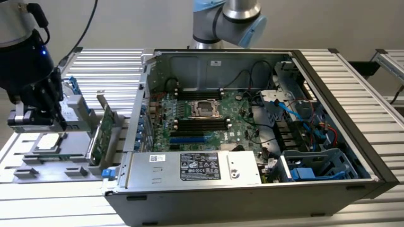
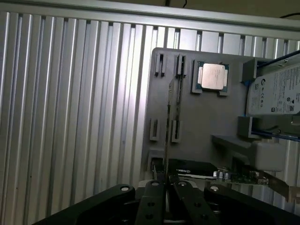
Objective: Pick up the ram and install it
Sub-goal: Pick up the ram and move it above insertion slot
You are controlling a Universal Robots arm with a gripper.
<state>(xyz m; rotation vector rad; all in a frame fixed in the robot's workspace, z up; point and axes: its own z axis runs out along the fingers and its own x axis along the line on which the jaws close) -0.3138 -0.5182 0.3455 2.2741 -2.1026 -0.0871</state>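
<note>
The ram (image 2: 168, 122) is a thin stick seen edge-on, running from between my fingertips out over the grey parts tray (image 2: 206, 122), between the tray's small slotted brackets. My gripper (image 2: 166, 182) is shut on its near end, the black fingers (image 2: 152, 199) pressed against both sides. In the exterior view my gripper (image 1: 35, 120) hangs over the tray (image 1: 44, 163) at the exterior view's left, beside the open computer case (image 1: 328, 94). The green motherboard (image 1: 208, 118) lies inside with black memory slots (image 1: 200, 124) below the processor socket.
On the tray sit a processor chip (image 2: 212, 76), a silver hard drive with blue rails (image 2: 276, 91) and an upright green expansion card (image 1: 101, 132). The case holds a power supply (image 1: 196, 166), cables and a blue drive cage (image 1: 315, 165). Slatted aluminium table (image 2: 70, 117) surrounds everything.
</note>
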